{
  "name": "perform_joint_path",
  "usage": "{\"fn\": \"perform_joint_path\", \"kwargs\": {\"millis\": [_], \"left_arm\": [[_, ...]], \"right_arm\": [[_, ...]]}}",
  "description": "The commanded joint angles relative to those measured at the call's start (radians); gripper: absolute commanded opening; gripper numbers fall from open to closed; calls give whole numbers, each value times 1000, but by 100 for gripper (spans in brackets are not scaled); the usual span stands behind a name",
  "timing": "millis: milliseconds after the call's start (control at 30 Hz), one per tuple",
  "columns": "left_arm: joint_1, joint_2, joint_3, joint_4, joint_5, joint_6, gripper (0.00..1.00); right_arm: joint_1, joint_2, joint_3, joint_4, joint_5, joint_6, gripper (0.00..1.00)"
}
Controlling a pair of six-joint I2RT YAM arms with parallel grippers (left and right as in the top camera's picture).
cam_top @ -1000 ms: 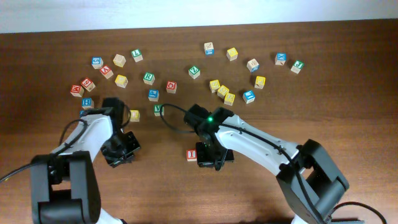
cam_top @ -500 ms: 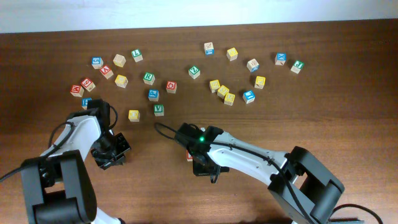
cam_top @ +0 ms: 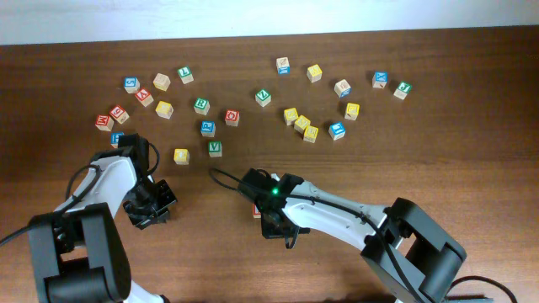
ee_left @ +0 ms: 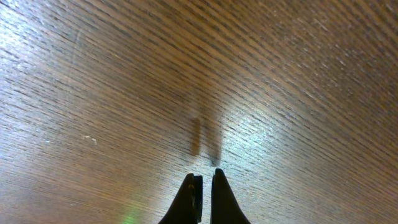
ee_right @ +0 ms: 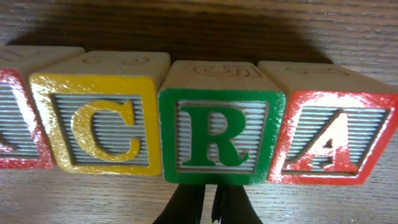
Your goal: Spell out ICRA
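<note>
In the right wrist view four letter cubes stand touching in a row on the wood: a red-faced cube [ee_right: 15, 118] cut off by the left edge, yellow "C" [ee_right: 99, 121], green "R" [ee_right: 214, 134], red "A" [ee_right: 329, 140]. My right gripper [ee_right: 208, 202] is shut and empty, its tips just in front of the "R" cube. In the overhead view the right gripper [cam_top: 274, 225] covers the row; only the red end cube [cam_top: 256, 210] peeks out. My left gripper [cam_top: 150, 210] is shut and empty over bare wood in the left wrist view [ee_left: 206, 186].
Several loose letter cubes lie scattered across the back of the table, among them a yellow cube [cam_top: 181, 156], a green cube [cam_top: 216, 149], a yellow cluster [cam_top: 301, 124] and a blue cube [cam_top: 381, 79]. A black cable [cam_top: 221, 175] loops beside the right arm.
Since one second ago the left arm has pulled back to the left and the right arm has shifted left and lower over the row. Only the left arm is still in the last half second.
</note>
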Motion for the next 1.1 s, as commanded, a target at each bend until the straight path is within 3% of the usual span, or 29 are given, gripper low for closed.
{"fn": "perform_joint_path", "kwargs": {"millis": [0, 833, 1067], "left_arm": [[4, 14, 14, -1, -14, 13, 1], [4, 14, 14, -1, -14, 13, 1], [4, 14, 13, -1, -14, 13, 1]], "right_arm": [[8, -16, -8, 7, 28, -10, 4], [7, -16, -8, 41, 58, -36, 4], [1, -16, -8, -22, -2, -36, 4]]}}
